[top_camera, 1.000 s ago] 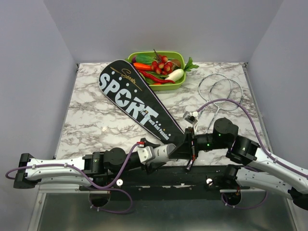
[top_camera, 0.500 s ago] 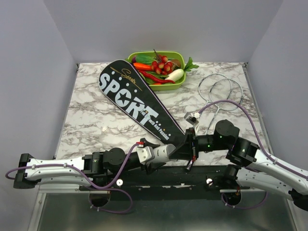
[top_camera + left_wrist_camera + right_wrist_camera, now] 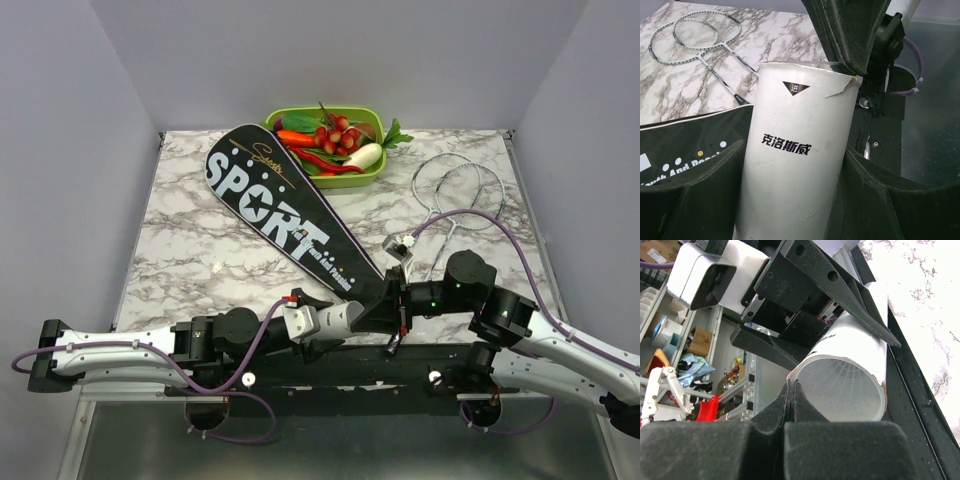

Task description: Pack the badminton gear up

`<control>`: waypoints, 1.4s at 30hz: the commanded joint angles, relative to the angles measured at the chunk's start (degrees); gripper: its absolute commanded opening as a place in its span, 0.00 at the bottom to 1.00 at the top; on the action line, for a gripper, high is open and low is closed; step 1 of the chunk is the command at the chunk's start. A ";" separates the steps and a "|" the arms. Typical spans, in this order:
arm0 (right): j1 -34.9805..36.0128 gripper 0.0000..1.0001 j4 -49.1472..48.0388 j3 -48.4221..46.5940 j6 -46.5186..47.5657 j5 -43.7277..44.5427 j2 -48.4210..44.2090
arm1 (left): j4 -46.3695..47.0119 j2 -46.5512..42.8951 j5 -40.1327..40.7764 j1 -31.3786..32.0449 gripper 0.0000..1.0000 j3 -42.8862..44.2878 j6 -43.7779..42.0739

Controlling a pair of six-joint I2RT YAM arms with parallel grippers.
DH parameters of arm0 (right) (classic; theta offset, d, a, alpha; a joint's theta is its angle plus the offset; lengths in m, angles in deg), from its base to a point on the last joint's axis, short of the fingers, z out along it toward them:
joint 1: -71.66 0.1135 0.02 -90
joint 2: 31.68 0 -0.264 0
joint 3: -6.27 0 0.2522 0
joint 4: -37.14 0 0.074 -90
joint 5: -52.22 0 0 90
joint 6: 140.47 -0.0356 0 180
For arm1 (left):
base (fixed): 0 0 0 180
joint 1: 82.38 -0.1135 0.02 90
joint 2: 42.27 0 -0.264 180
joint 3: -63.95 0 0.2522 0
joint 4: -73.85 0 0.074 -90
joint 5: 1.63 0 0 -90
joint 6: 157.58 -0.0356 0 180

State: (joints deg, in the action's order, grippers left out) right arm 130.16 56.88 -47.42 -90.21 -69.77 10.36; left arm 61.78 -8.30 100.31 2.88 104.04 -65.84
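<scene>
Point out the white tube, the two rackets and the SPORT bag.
white tube (image 3: 795, 165), left wrist view, printed side wall.
rackets (image 3: 720, 27), left wrist view, two strung heads.
SPORT bag (image 3: 262, 195), top external view, white lettering.

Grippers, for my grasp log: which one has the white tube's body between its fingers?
The left gripper: the white tube stands between its two spread fingers. The right gripper has its fingers pressed together at the tube's open rim.

The white marbled surface (image 3: 200, 250) carries a long black bag (image 3: 270, 205) lettered "SPORT", lying diagonally. A green tray (image 3: 360, 178) of toy vegetables sits at the far edge, just beside it. Two silver rackets (image 3: 460, 190) lie at the right, heads overlapping.
</scene>
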 commanded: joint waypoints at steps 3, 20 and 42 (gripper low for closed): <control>0.39 0.01 -2.02 1.69 0.64 2.72 0.94 | -2.05 0.74 1.15 0.18 0.00 -2.24 12.24; 0.39 0.05 -10.98 4.50 -0.33 1.23 4.54 | -2.04 -0.67 0.28 0.09 0.00 -2.60 12.76; 0.47 0.35 -17.58 8.54 -4.28 -0.53 3.92 | -0.73 -11.30 -2.10 0.18 0.00 -1.28 12.76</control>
State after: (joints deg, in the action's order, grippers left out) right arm 130.18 36.88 -41.21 -94.54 -71.21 12.70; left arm 59.37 -18.15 96.47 2.77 102.81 -65.58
